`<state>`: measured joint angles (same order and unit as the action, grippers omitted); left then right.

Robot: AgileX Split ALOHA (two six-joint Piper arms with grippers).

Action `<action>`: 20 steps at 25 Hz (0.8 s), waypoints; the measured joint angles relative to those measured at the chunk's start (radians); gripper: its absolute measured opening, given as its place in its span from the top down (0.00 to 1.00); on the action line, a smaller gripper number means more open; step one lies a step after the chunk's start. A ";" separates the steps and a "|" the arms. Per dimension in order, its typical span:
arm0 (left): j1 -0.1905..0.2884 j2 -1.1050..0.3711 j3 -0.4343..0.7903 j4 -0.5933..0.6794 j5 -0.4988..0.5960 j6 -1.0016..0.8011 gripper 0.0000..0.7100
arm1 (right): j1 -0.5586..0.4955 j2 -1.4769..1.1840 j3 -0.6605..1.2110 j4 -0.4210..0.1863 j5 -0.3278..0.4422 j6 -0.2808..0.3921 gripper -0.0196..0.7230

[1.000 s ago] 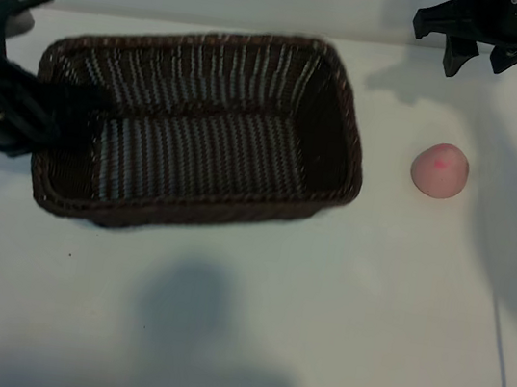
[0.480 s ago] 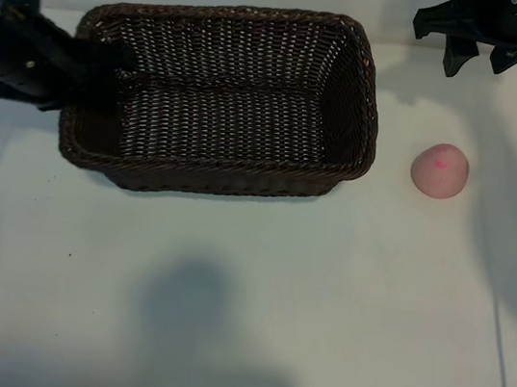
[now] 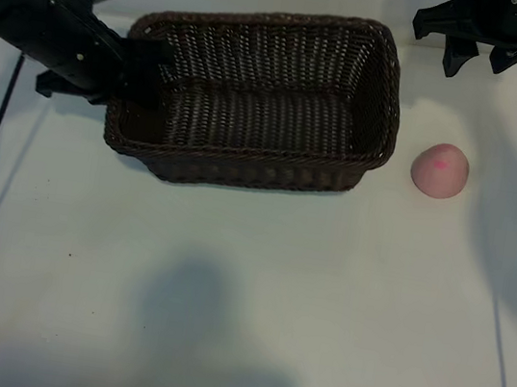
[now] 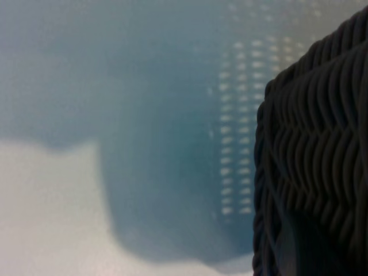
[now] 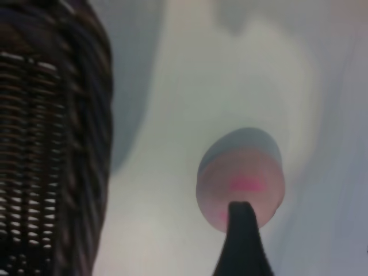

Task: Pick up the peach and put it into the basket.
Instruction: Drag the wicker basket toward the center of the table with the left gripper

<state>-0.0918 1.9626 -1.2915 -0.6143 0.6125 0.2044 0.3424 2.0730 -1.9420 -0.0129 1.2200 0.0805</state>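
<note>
Left gripper [image 3: 138, 73] is clamped on the basket's [image 3: 263, 97] end wall, holding it just above the white table [image 3: 251, 309]. Just beside the basket's far end, apart from it, the peach [image 3: 440, 170] sits on the table. Right gripper [image 3: 479, 53] hangs above the peach with its fingers spread, holding nothing.

basket [image 3: 263, 97] held just above table [image 3: 241, 308], peach [image 3: 440, 169] just right of it, seemingly not touching
</note>
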 joint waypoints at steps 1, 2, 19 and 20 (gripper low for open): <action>0.000 0.013 0.000 0.000 0.000 0.001 0.86 | 0.000 0.000 0.000 0.000 0.000 0.000 0.29; 0.000 0.026 0.000 0.000 0.001 0.002 0.86 | 0.000 0.000 0.000 0.000 0.000 0.000 0.29; 0.000 0.059 -0.002 -0.017 0.011 0.029 0.68 | 0.000 0.000 0.000 -0.001 0.000 -0.001 0.29; 0.000 0.059 -0.005 -0.022 0.016 0.029 0.61 | 0.000 0.000 0.000 -0.001 0.000 -0.001 0.29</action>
<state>-0.0918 2.0218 -1.2962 -0.6363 0.6283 0.2330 0.3424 2.0730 -1.9420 -0.0140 1.2203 0.0793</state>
